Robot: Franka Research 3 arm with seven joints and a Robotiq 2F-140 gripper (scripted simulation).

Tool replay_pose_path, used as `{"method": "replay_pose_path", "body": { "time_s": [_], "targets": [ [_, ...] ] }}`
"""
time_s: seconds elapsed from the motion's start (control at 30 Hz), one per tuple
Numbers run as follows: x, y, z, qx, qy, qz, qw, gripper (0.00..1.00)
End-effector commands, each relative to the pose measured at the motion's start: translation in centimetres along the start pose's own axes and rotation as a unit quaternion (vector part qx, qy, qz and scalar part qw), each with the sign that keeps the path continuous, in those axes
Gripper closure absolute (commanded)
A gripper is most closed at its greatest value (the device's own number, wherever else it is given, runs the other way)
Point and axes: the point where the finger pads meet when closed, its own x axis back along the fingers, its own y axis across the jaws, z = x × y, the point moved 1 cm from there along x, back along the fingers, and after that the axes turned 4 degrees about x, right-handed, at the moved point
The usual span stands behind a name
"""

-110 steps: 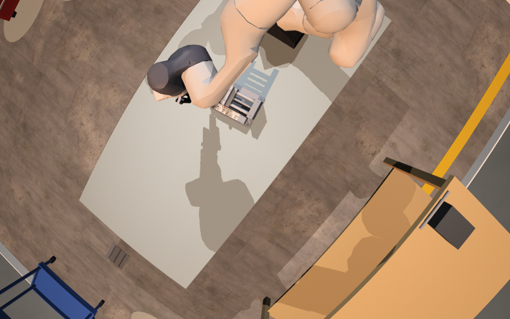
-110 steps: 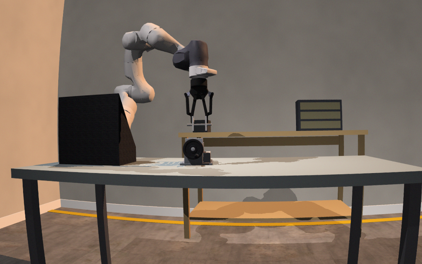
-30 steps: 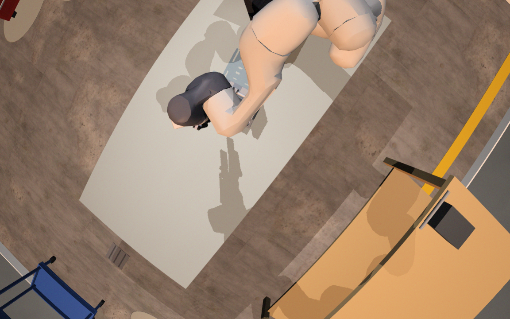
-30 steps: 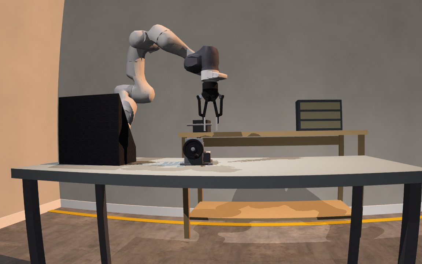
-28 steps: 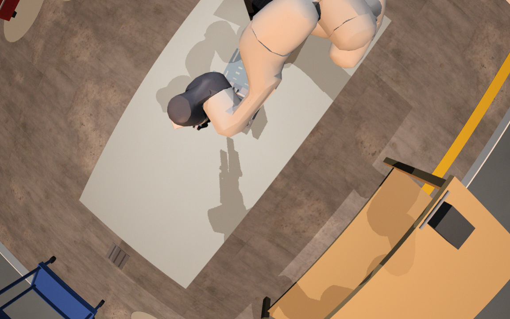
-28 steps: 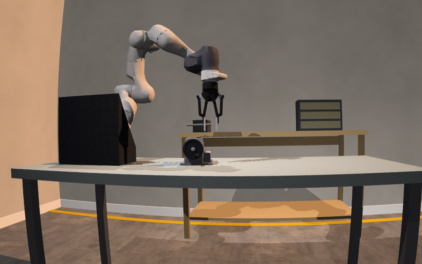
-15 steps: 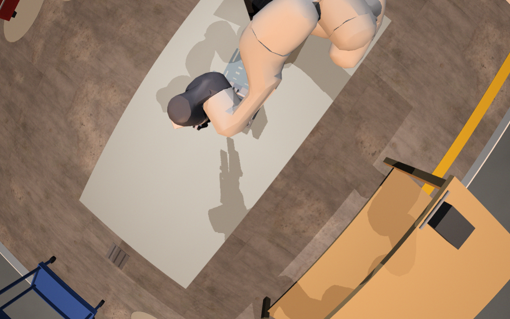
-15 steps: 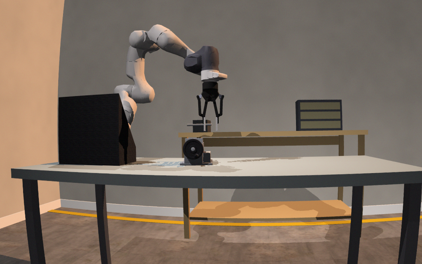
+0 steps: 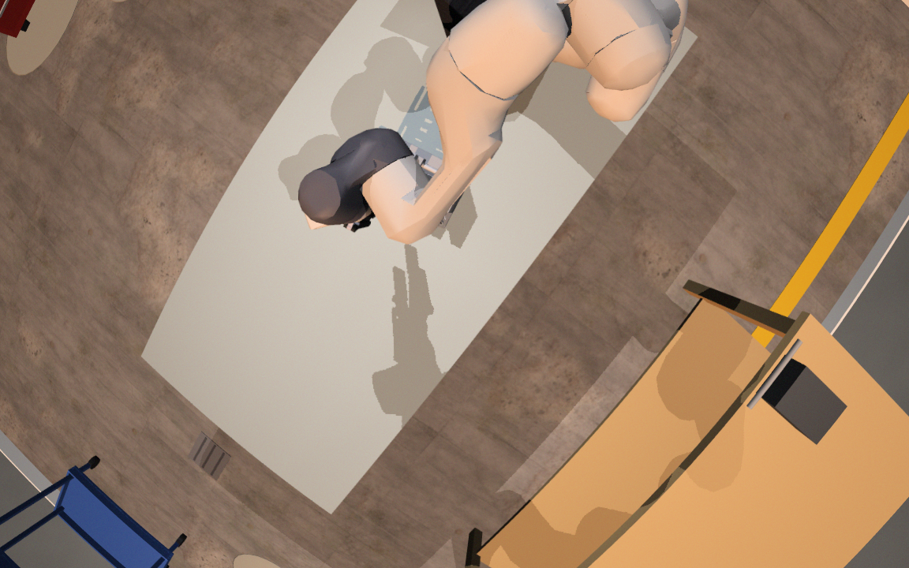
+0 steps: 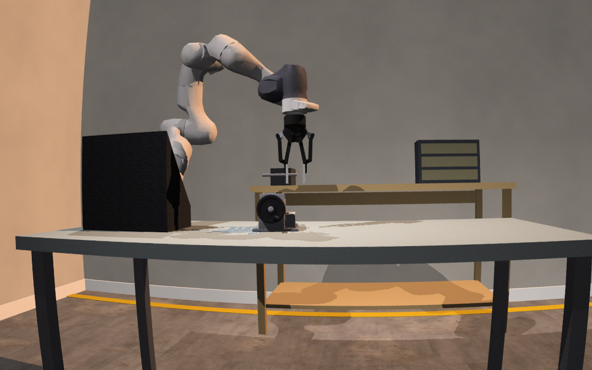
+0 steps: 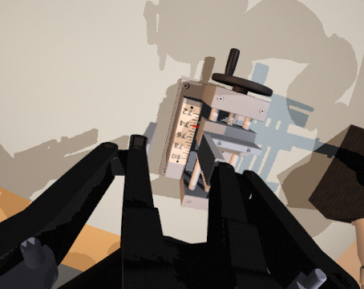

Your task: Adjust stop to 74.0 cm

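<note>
The stop device (image 10: 274, 213) is a small grey block standing on the grey table, with its black handwheel (image 10: 270, 209) facing the camera. In the wrist view the handwheel (image 11: 242, 83) carries a black crank handle, and beside it runs a pale scale (image 11: 184, 133) with a red pointer (image 11: 195, 125). My gripper (image 10: 295, 177) hangs well above the device and slightly to its right, pointing down. Its fingers stand partly apart with nothing between them. From above, the arm hides most of the device (image 9: 424, 134).
A large black box (image 10: 128, 181) stands on the table left of the device, in front of the arm's base. Behind is a wooden table (image 10: 381, 187) with a drawer unit (image 10: 446, 161). A blue cart (image 9: 69, 515) stands on the floor.
</note>
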Motion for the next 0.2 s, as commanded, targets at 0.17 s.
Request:
{"method": "replay_pose_path", "body": {
  "time_s": [0.17],
  "targets": [
    [-0.11, -0.03, -0.03, -0.004, 0.0, 0.001, 1.0, 0.67]
  ]
}}
